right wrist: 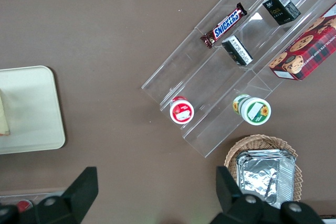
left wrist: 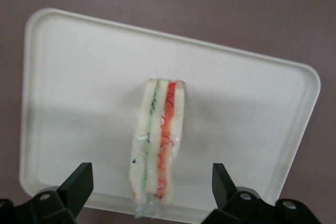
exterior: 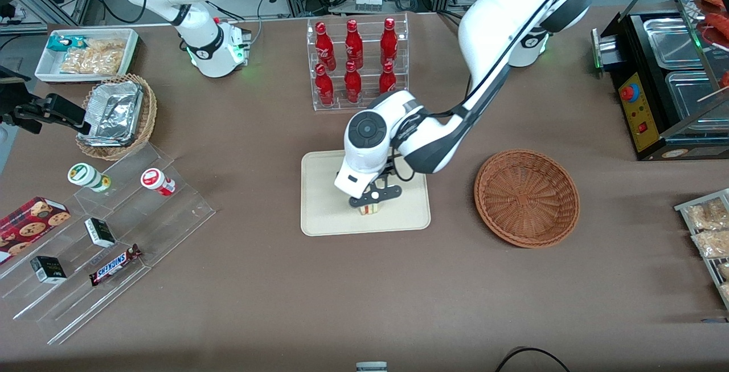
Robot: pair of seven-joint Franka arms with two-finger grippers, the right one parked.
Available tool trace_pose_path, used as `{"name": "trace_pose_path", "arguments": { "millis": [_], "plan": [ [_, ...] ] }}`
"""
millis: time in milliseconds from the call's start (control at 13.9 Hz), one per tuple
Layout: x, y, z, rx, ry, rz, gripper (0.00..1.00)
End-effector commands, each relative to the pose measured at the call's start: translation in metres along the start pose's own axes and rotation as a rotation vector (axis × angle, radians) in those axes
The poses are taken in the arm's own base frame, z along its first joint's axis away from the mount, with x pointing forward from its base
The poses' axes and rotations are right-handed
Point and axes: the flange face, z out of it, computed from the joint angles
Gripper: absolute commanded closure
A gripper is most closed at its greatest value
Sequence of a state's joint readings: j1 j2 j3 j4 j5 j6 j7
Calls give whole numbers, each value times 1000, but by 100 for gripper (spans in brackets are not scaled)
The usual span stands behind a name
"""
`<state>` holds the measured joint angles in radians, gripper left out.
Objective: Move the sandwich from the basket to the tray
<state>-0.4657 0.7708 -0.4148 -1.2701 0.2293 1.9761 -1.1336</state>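
Sandwich (left wrist: 157,142) lies on the tray (left wrist: 79,77), its long axis running straight out between the gripper's (left wrist: 152,190) wide-spread fingers (left wrist: 79,182), untouched by either.

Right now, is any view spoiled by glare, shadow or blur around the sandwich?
Left wrist view: the sandwich is sharp, its wrap barely shining, on the softly shadowed tray; the open gripper straddles it, apart. Front view: the arm hides most of the sandwich and shades part of the tray; the basket shows clearly.
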Motion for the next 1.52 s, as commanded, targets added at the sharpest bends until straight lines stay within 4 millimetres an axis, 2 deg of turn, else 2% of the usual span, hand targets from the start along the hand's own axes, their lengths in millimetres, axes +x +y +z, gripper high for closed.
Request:
{"name": "trace_pose_path", "arguments": {
  "millis": [0,72,144,361,433,505,649,938,1010,1155,1443],
  "plan": [
    [5,-27,-45,39,46,-16,0],
    [20,-45,-50,54,48,-41,0],
    [26,-55,-54,69,41,-78,0],
    [66,-114,-70,176,-8,-154,0],
    [78,-130,-69,185,-16,-143,0],
    [88,-146,-75,190,-18,-117,0],
    [95,-184,-84,216,-21,-83,0],
    [91,-248,-105,264,-30,11,0],
    [92,-261,-114,262,-30,31,0],
    [97,-300,-129,262,-57,67,0],
    [95,-359,-182,176,-144,193,0]
  ]
}}
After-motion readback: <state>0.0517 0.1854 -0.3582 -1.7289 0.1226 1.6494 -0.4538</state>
